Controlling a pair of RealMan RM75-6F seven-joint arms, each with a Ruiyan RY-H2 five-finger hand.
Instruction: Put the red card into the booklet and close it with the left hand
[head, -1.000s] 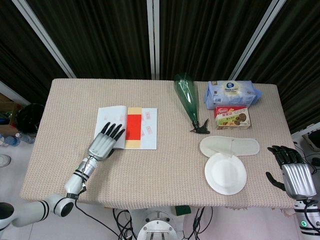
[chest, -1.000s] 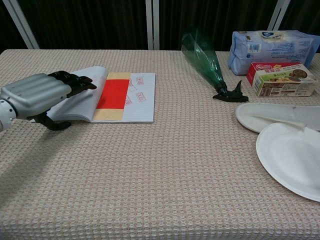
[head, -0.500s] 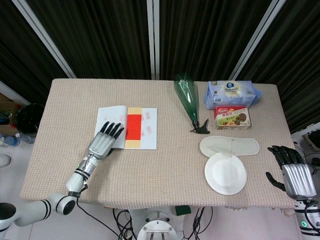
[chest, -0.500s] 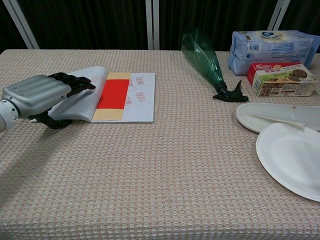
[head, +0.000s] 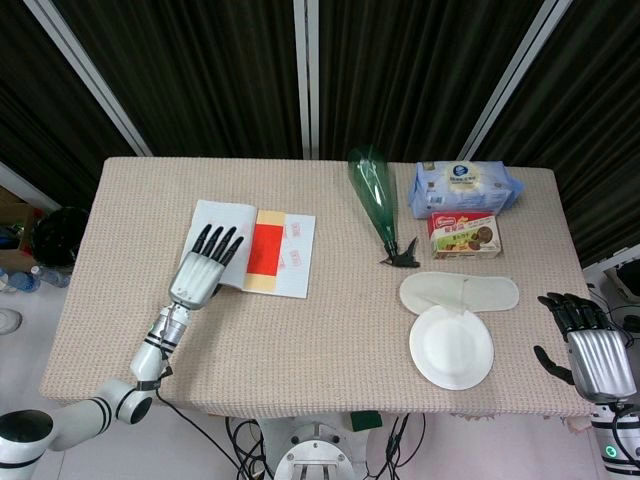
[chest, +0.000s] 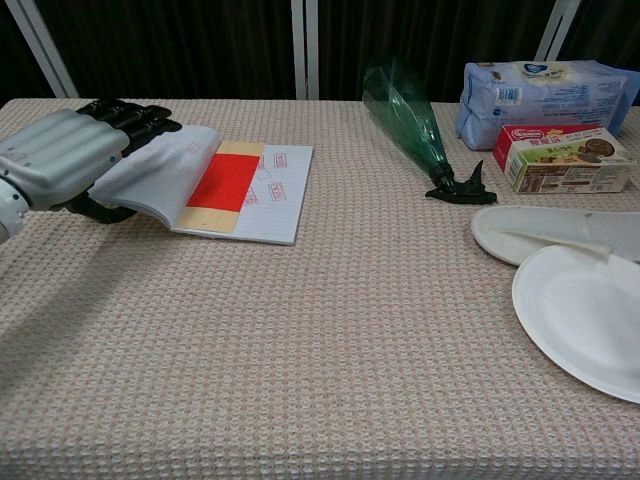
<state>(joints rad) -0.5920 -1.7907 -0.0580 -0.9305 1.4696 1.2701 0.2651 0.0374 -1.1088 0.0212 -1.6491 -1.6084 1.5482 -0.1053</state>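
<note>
Left hand (head: 197, 274) gripping booklet (head: 250, 247) left page

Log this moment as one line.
booklet open | red card on page | left hand lifting left pages | right hand idle at table edge
</note>
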